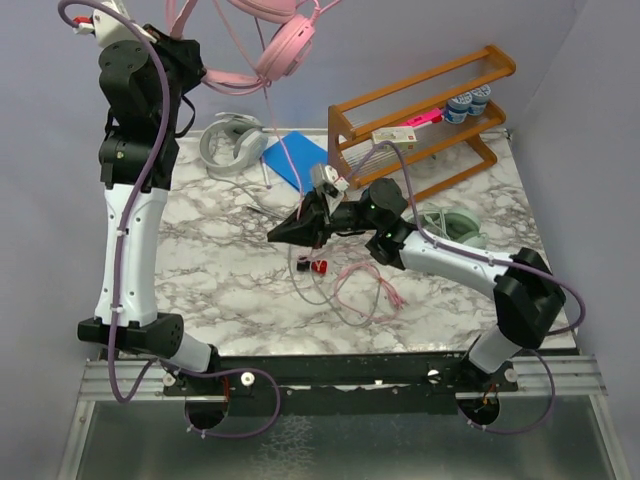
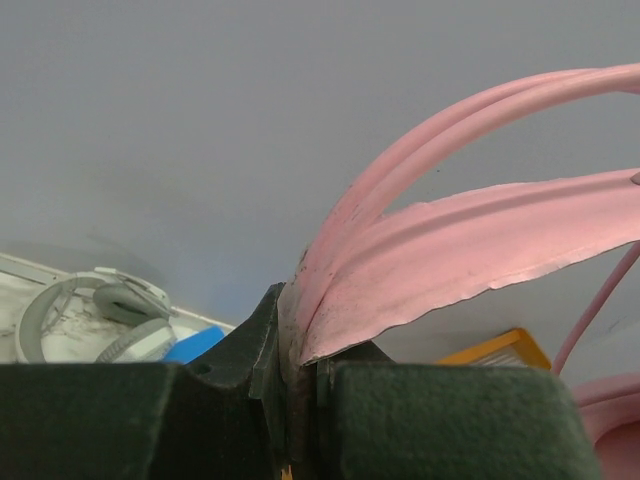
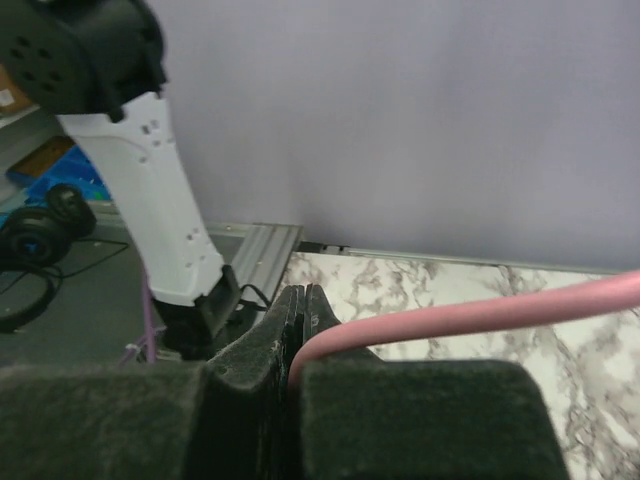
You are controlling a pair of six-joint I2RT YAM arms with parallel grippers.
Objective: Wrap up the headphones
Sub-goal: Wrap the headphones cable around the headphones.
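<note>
Top external | left claw [image 2: 300, 345] pinching pink headset [image 1: 285, 45] | right claw [image 1: 285, 232] pinching pink cable [image 3: 470, 315] | mint headset [image 1: 458, 222] apparently behind forearm [image 1: 450, 258]

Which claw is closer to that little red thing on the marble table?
Right. The right claw, shut on the pink cable, is held well above the red thing; the left claw is far off at the back left, gripping the pink headphones.

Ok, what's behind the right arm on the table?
The mint green headset, showing a padded cup and some of the band; the right arm lies across its near side and hides the rest.
</note>
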